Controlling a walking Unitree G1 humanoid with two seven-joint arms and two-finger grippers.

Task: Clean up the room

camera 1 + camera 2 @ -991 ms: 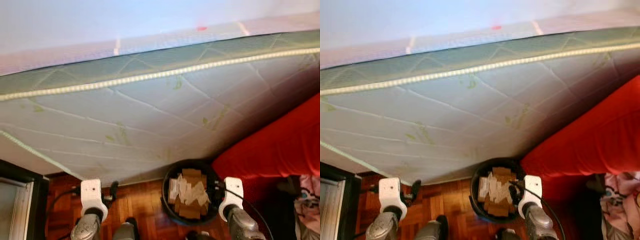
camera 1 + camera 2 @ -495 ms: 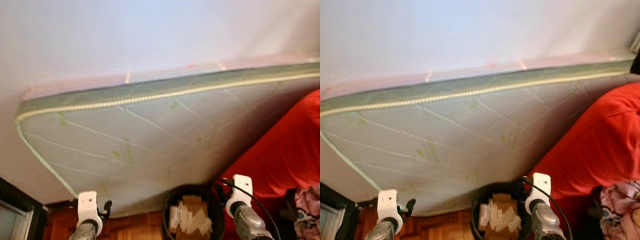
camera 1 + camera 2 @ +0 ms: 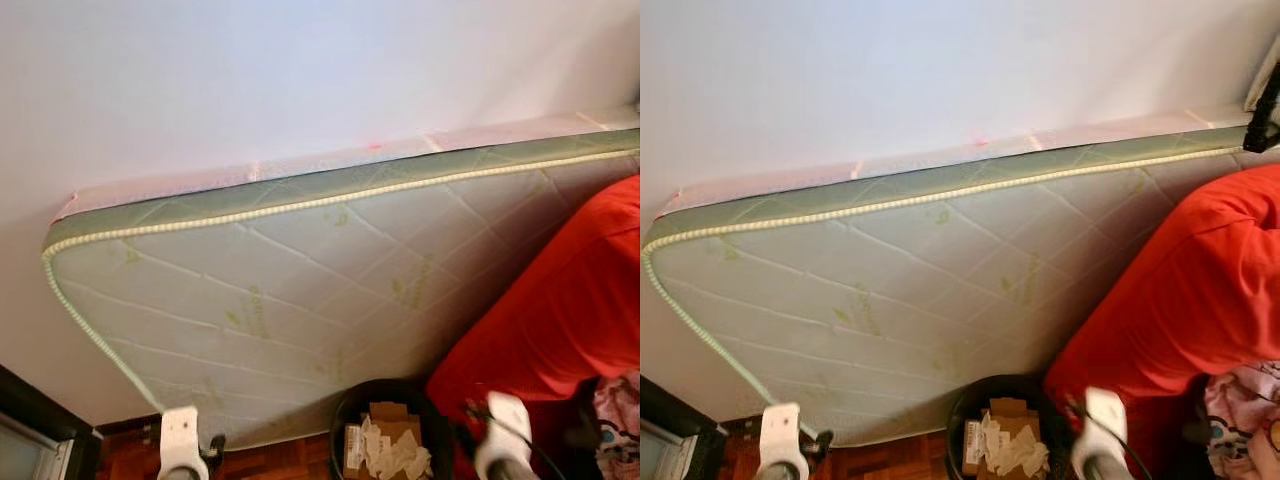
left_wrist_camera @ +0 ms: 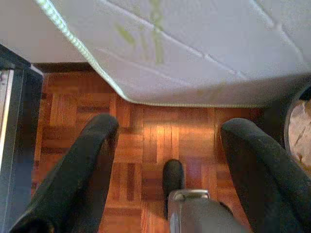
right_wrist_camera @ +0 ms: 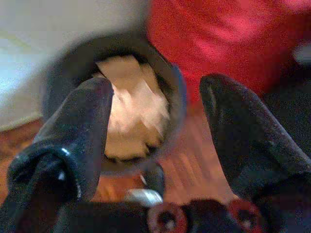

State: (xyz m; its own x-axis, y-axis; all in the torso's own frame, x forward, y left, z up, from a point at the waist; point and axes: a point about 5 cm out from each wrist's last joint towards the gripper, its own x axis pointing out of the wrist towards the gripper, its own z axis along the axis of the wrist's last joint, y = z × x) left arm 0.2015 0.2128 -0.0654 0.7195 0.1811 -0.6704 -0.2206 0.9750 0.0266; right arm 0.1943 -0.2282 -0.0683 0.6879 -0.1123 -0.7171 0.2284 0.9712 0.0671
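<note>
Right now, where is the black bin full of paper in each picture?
Left eye view: black bin at bottom centre, between the mattress and the red cover.
Right eye view: bottom centre, slightly further left.
Left wrist view: a sliver of its rim at the picture's edge.
Right wrist view: blurred, beyond the open right gripper.
Shared landmark: the mattress.

Mattress: pale quilted mattress [image 3: 300, 290], diamond stitching, green leaf prints, olive-green side band, cream piping.
Bin: round black waste bin [image 3: 345, 425], tan cardboard and white paper scraps.
Fabric: bright red cloth [image 3: 560, 310].
Floor: reddish-brown wooden parquet floor [image 4: 146, 145].
Wall: plain white wall [image 3: 250, 70].
</note>
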